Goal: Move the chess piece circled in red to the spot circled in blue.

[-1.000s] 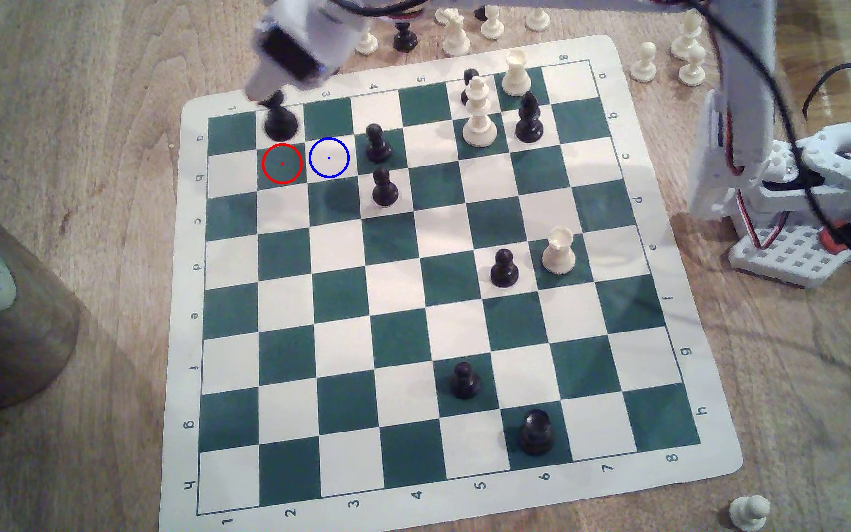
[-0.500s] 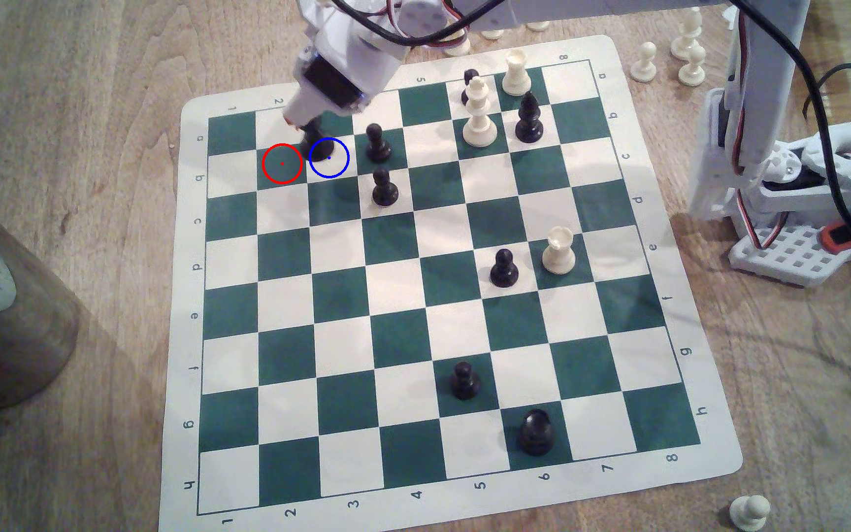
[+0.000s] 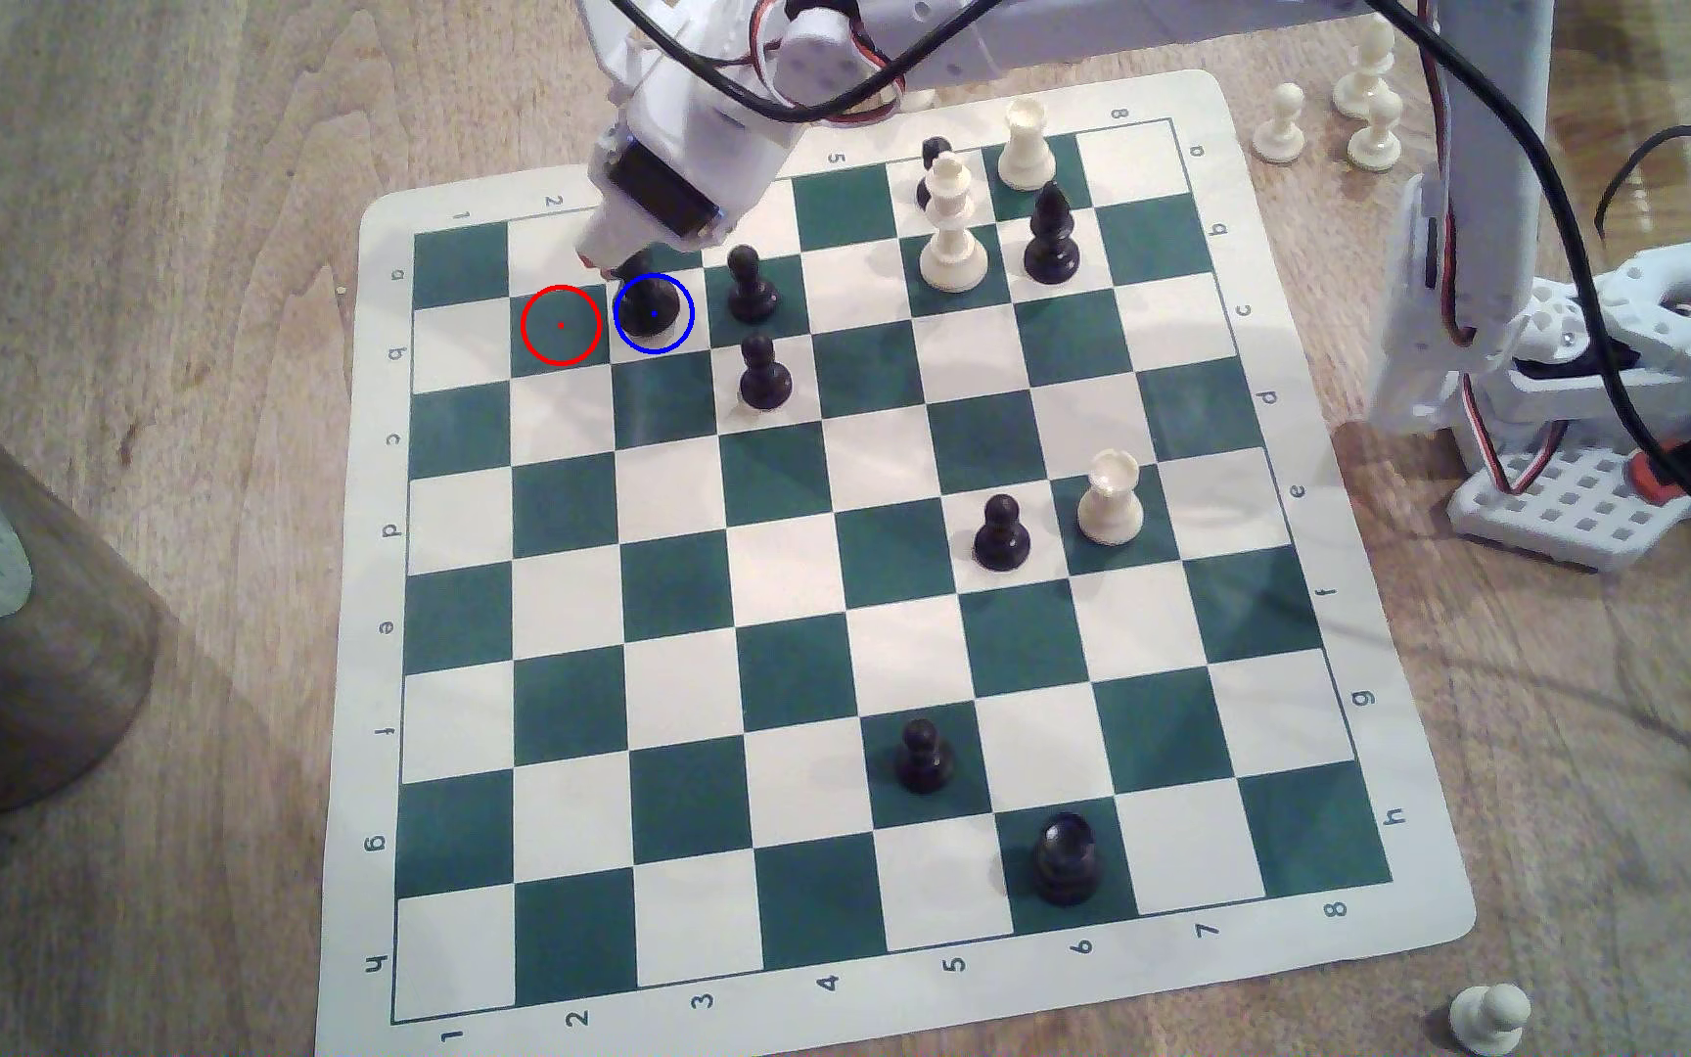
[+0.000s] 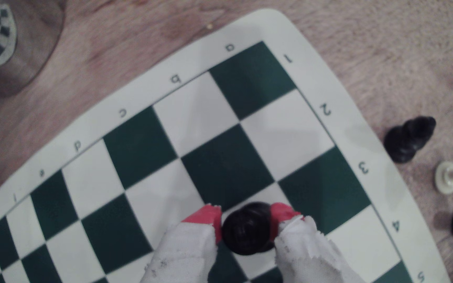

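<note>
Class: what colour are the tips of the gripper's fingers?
Red; the fingertips show best in the wrist view, either side of the black chess piece.

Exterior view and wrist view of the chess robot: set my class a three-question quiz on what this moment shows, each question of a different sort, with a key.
1. True or false: the gripper is shut on the chess piece.
2. Multiple choice: in the exterior view, the chess piece's base sits A) inside the red ring, B) inside the blue ring marking the spot, C) off the board.
3. Fill in: the fingertips that flank the piece are coloured ____.

Key: 1 true; 2 B; 3 red.
</note>
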{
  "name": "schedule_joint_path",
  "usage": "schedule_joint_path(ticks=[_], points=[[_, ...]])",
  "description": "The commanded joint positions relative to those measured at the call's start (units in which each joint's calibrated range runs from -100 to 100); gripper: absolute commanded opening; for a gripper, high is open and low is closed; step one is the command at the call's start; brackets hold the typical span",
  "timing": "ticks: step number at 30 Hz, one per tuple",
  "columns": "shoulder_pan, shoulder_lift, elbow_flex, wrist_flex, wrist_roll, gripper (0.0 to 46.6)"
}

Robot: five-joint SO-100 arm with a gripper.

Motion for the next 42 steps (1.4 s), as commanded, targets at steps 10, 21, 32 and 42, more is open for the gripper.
schedule_joint_path(ticks=[10, 21, 32, 42], points=[[0.7, 0.7, -1.1, 0.3, 0.9, 1.5], [1.3, -1.2, 0.6, -0.7, 0.8, 21.8], [-1.9, -16.5, 2.7, 11.2, 0.9, 21.6], [-14.9, -48.3, 21.0, 18.0, 1.3, 0.2]])
